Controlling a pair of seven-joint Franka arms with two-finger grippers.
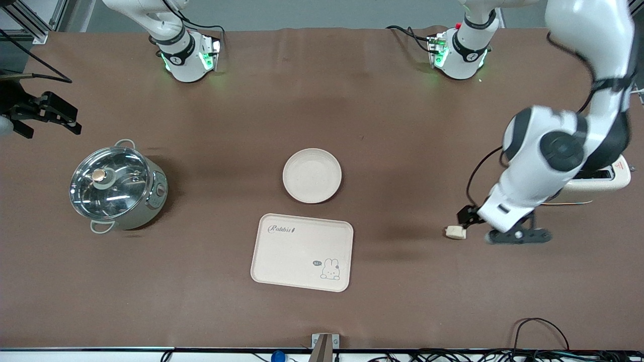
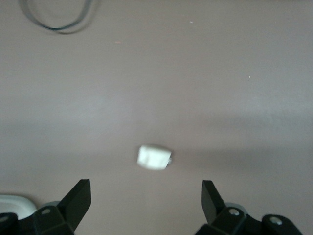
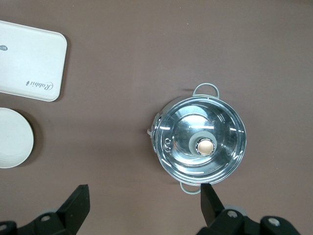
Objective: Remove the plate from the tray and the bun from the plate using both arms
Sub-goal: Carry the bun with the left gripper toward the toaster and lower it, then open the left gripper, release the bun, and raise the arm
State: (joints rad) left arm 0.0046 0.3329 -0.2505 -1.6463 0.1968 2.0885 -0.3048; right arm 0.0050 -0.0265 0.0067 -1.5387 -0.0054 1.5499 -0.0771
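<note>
The round cream plate [image 1: 312, 175] lies empty on the table, just farther from the front camera than the rabbit tray [image 1: 302, 252], which is also empty. The small pale bun [image 1: 455, 232] lies on the bare table toward the left arm's end. My left gripper [image 1: 518, 236] hangs open above the table beside the bun; in the left wrist view the bun [image 2: 154, 157] lies ahead of my open left gripper [image 2: 145, 199], untouched. My right gripper [image 1: 76, 120] is open and empty at the right arm's end. The right wrist view shows the tray [image 3: 29, 61] and plate [image 3: 13, 138].
A steel pot with a glass lid [image 1: 116, 187] stands toward the right arm's end, also in the right wrist view [image 3: 200, 143]. A white toaster [image 1: 601, 180] stands at the left arm's end, partly hidden by that arm. Cables [image 1: 541, 327] lie by the near table edge.
</note>
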